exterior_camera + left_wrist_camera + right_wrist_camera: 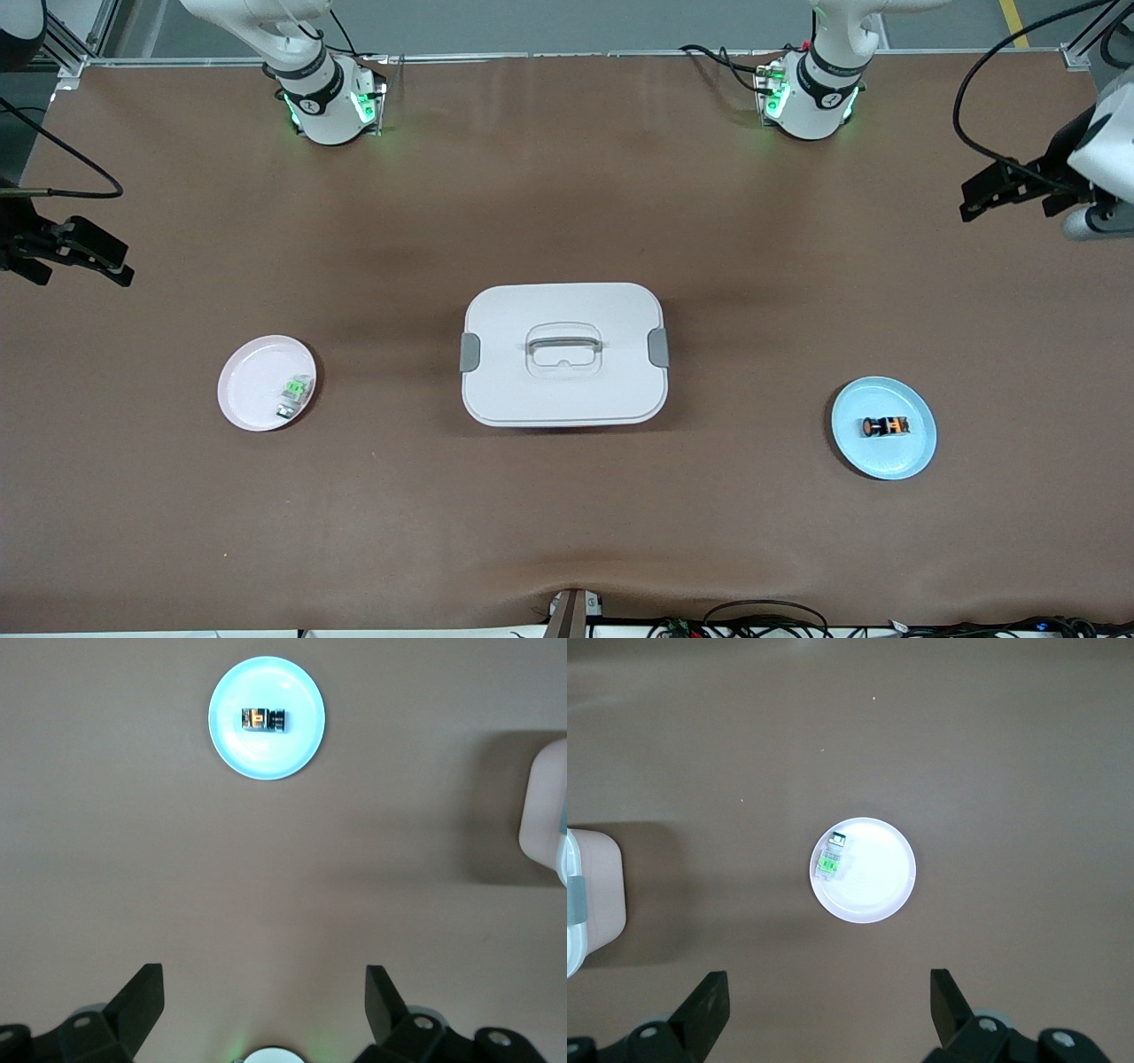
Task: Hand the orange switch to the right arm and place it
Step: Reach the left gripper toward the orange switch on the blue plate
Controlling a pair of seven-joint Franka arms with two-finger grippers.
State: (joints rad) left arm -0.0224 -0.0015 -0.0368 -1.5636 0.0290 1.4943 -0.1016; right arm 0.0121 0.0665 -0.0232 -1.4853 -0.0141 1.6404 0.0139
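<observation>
Our left pincer (264, 1001) and right pincer (829, 1003) hang released and empty, high above the table (567, 532). The orange switch (885, 426) lies untouched on the blue plate (917, 456); pickup, handover and placing all remain.

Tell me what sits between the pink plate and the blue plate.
The white lidded box sits between the pink plate and the blue plate, shown whole in the front view.

On the brown bench (567, 195), the orange switch (885, 426) lies on a blue plate (912, 452) toward the left arm's end, a lidded white box (563, 354) sits mid-bench, and a pink plate (252, 377) holds a green-and-clear part (293, 395).
</observation>
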